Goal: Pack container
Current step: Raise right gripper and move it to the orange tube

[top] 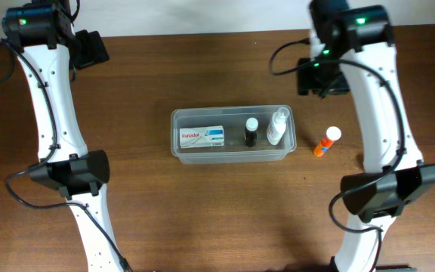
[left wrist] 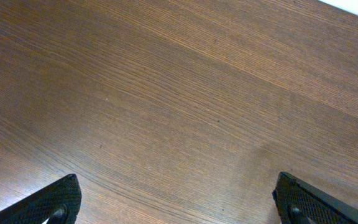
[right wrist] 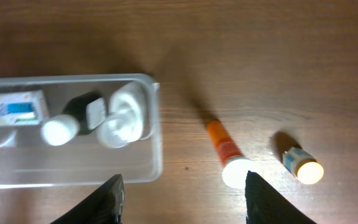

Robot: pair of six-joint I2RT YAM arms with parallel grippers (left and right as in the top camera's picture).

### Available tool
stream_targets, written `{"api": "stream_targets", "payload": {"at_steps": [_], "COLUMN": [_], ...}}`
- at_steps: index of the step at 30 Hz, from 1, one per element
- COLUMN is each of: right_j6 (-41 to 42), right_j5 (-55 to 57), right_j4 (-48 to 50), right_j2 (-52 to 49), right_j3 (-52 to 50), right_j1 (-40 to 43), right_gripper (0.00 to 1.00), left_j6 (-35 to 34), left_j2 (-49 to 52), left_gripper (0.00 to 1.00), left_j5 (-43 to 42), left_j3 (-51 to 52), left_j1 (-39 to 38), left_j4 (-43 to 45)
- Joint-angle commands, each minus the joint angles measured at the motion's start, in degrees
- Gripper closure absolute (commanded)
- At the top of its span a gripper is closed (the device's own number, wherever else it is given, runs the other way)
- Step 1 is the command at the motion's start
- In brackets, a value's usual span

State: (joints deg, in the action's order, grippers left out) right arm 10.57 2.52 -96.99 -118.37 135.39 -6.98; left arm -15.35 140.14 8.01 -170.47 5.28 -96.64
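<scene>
The container [top: 231, 158] holds one box [top: 201, 137] and two bottles [top: 251, 131]. Near it lie one orange tube [top: 327, 141] and one vial [right wrist: 302, 163]. The left gripper [left wrist: 179, 200] gapes wide and the right gripper [right wrist: 182, 199] is half open.

Ahead-left of the right fingers [right wrist: 101, 202] sat the clear rectangular plastic container [right wrist: 156, 124], holding a white cardboard box [right wrist: 17, 107]. Straight ahead, an orange white-capped tube [right wrist: 224, 149] lay on the brown wooden bench [right wrist: 260, 50].

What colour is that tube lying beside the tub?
The tube is orange with a white cap, clearest in the right wrist view.
</scene>
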Motion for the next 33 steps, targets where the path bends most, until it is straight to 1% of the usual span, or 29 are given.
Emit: {"api": "stream_targets", "payload": {"at_steps": [1,7,11,16,21,25,32,33], "right_j6": [-0.22,-0.31,-3.37,-4.57,-4.59,-4.61,-6.34,-6.6], "right_j5": [-1.99,-2.29,-4.59,-3.43,-3.15,-3.17,-4.55,-4.98], "right_j4": [-0.35,-0.37,-0.37,-0.35,-0.11,2.71,10.08,11.13], "right_j2": [0.26,0.26,1.27,7.08,14.93,18.01,17.73,17.73], "right_j3": [0.17,-1.84,-5.31,-12.81,-21.09,-26.71,-34.6,-35.52], "right_j1": [2.73,5.53,6.27,7.06,10.47,13.03,13.29,13.29], "right_gripper": [0.42,0.37,0.38,0.34,0.32,0.3,0.29,0.27], "left_j6": [0.87,0.9,0.9,0.9,0.9,0.9,0.9,0.9], "left_j2": [-0.74,-0.74,-0.74,-0.74,-0.74,-0.74,-0.74,-0.74], "left_gripper": [0.01,0.01,0.01,0.01,0.01,0.01,0.01,0.01], "left_j5": [0.66,0.66,0.66,0.66,0.66,0.66,0.66,0.66], "left_j3": [-0.42,-0.42,-0.42,-0.42,-0.42,-0.42,-0.42,-0.42], "left_j1": [-0.02,-0.02,-0.02,-0.02,-0.02,-0.02,-0.02,0.0], "left_j4": [-0.04,-0.07,-0.04,-0.07,-0.04,-0.04,-0.04,-0.04]}}
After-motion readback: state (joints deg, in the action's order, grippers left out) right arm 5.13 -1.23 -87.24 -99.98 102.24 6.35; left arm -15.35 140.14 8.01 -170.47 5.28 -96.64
